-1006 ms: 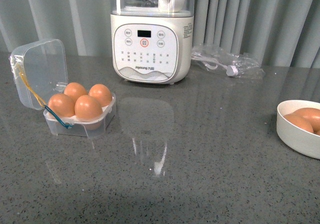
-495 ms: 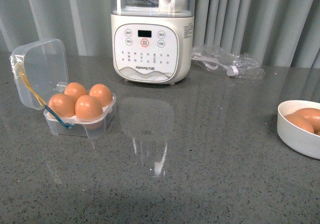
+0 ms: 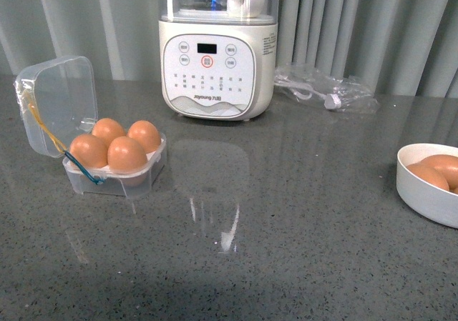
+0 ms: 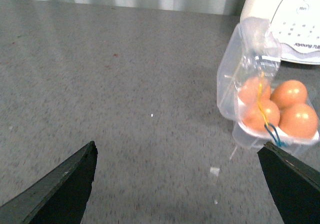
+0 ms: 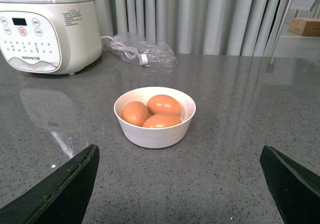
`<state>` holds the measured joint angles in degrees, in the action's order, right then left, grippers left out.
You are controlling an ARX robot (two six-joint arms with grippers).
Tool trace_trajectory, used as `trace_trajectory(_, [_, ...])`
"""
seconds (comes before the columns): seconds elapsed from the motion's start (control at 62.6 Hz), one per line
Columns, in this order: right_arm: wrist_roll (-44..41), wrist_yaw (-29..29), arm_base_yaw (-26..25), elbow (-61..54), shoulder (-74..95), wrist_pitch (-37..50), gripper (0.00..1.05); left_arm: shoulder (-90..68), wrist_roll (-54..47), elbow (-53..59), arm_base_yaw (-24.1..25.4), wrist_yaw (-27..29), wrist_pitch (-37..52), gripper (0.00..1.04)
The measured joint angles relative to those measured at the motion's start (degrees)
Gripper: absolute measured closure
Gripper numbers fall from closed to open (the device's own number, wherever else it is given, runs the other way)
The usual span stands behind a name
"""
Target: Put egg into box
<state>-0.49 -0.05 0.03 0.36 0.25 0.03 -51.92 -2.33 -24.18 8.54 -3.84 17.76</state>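
Nearest, the grey speckled countertop (image 3: 286, 228) lies bare and glossy, with a pale reflection at its centre. Neither arm shows in the front view.

Left gripper (image 4: 176, 148): jaws spread wide, nothing between them, hanging over bare counter. The box shows beyond one dark fingertip.

Right gripper (image 5: 178, 151): jaws likewise spread wide and empty, with the bowl just beyond the gap.

Taking the counter in the front view as the dial:

- 9 o'clock: the box (image 3: 118, 181), a small clear plastic case. Its clear hinged lid (image 3: 61, 99) stands open, tilted back toward 10 o'clock. A thin yellow band (image 3: 43, 124) runs across the lid and a thin blue band (image 3: 86, 169) crosses the near left corner of the base. All four slots are filled with eggs (image 3: 126, 153), brown, smooth, set two by two with their tops above the rim.
- 3 o'clock: a round white bowl (image 3: 422, 196), partly cut off by the frame edge. The right wrist view shows three loose eggs (image 5: 162, 104) in it, brown, touching one another. It stands well apart from the box.
- 12 o'clock: a cream kitchen appliance (image 3: 215, 71) with a button panel and a clear jug on top.
- 1 o'clock: a crumpled clear bag (image 3: 329, 92) holding a white cable, beside the appliance.

Farthest back hangs a pale grey pleated curtain (image 3: 358, 28).
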Motion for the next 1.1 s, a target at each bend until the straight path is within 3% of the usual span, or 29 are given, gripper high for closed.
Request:
trace_trajectory(0.367, [0.00,0.00,0.00,0.00,0.00,0.00,0.07,-31.32,-5.03,-22.45,1.73,1.99,1.97,0.07])
trace_trajectory(1.102, [0.00,0.00,0.00,0.00,0.00,0.00,0.07,-40.87,-1.81,-34.14,0.00,-0.74,-2.32,0.07])
